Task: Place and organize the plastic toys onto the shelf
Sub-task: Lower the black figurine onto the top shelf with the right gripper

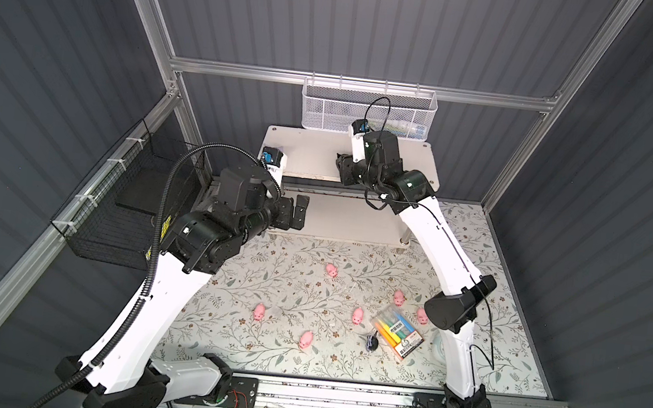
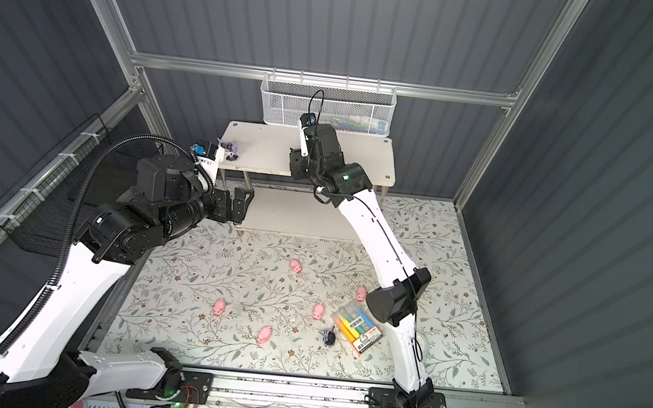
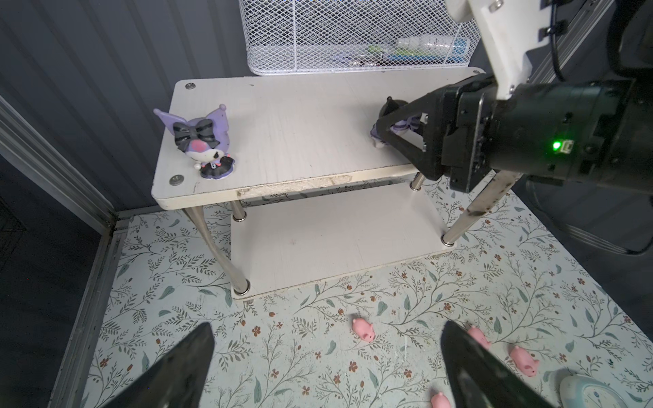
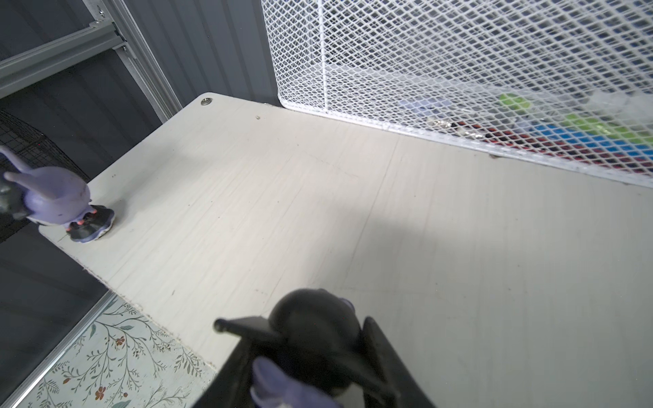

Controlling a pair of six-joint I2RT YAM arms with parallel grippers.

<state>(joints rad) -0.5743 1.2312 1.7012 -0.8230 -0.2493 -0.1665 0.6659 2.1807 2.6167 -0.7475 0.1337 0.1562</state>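
1. Two grippers: your right gripper (image 3: pixel 383 118) pinches a black-eared figurine (image 4: pixel 311 318) on the shelf (image 3: pixel 300 123) top board, near its front edge.
2. Your left gripper (image 1: pixel 299 211) gapes wide before the lower board.
3. Purple figurine (image 3: pixel 206 141) stands at the top board's left corner; six pigs (image 1: pixel 332 269) lie on the table (image 1: pixel 266 273).

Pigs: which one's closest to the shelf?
The lone pig farthest back on the mat, nearest the shelf. The other five lie farther forward, three of them around the marker pack.
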